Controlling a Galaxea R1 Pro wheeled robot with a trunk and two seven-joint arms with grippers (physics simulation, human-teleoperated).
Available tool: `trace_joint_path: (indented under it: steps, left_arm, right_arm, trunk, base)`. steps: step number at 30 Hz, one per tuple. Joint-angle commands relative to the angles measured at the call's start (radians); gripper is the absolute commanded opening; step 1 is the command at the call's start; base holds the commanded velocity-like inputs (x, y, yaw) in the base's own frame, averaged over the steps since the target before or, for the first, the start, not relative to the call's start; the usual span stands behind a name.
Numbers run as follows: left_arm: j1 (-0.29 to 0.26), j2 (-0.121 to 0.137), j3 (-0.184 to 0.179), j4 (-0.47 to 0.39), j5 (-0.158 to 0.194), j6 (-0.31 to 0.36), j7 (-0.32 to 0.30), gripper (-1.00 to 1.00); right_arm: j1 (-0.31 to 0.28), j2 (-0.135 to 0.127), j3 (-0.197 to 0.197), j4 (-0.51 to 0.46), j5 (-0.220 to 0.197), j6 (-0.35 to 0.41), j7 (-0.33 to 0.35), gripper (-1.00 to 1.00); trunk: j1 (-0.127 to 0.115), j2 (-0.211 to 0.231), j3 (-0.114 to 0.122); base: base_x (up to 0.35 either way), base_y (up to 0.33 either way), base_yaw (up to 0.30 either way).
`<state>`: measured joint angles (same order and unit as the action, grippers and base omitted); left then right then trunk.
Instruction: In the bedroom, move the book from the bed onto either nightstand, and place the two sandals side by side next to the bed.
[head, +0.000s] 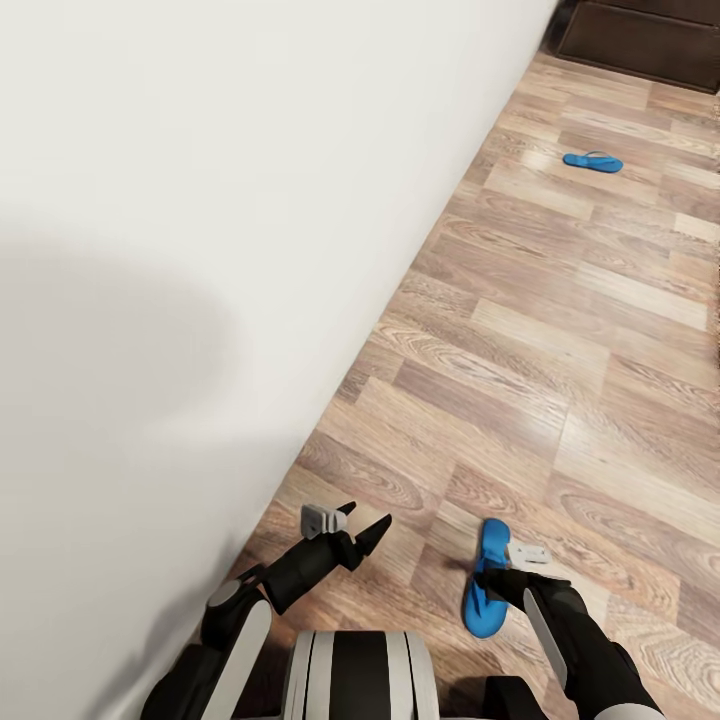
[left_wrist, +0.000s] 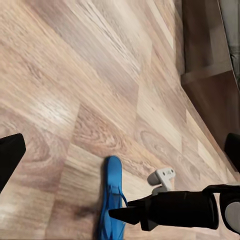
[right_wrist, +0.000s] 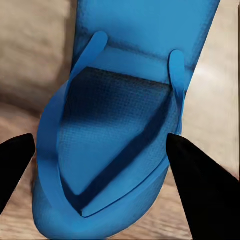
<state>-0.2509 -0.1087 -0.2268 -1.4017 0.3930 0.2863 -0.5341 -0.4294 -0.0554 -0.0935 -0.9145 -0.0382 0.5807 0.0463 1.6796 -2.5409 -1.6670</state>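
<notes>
Near sandal (head: 487, 580) flat on floor (head: 560, 330), directly under right hand (head: 492, 580); fingers closed on its sides, gripping it. Long axis runs away from robot. Left hand (head: 365, 522) open, idle. Far sandal (head: 592, 161) well apart, up-room.

We see a wood-plank floor (head: 560, 330) running along a white wall (head: 200, 200). Two blue sandals lie flat on it, well apart: the near sandal (head: 487, 590) close to our base, the far sandal (head: 592, 161) further along, near a dark wooden cabinet (head: 640, 35) that stands on the floor. In our right wrist view the near sandal (right_wrist: 125, 125) rests on the planks with its straps up.
</notes>
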Motion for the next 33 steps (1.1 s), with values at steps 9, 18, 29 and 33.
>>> trace_joint_path:
  steps: [9,18,29,33]
  left_arm:
    - [-0.001,0.000,-0.008,0.000,0.010,0.010,-0.001,1.00]
    - [-0.001,0.000,-0.008,0.000,0.010,0.010,-0.001,1.00]
    - [-0.001,0.000,-0.008,0.000,0.010,0.010,-0.001,1.00]
    - [-0.001,0.000,-0.008,0.000,0.010,0.011,-0.001,1.00]
  right_arm:
    - [0.000,0.000,-0.002,-0.001,-0.005,0.005,0.003,-1.00]
    - [0.000,0.000,-0.002,-0.001,-0.005,0.005,0.003,-1.00]
    - [0.000,0.000,-0.002,-0.001,-0.005,0.005,0.003,-1.00]
    - [0.000,0.000,-0.002,-0.001,-0.005,0.005,0.003,-1.00]
  trunk:
    - [-0.004,0.002,0.035]
    - [-0.009,0.004,0.069]
    - [-0.013,0.007,0.112]
    - [-0.015,0.008,0.127]
  base:
    - [0.000,0.000,0.000]
    - [0.000,0.000,0.000]
    - [0.000,0.000,0.000]
    - [0.000,0.000,0.000]
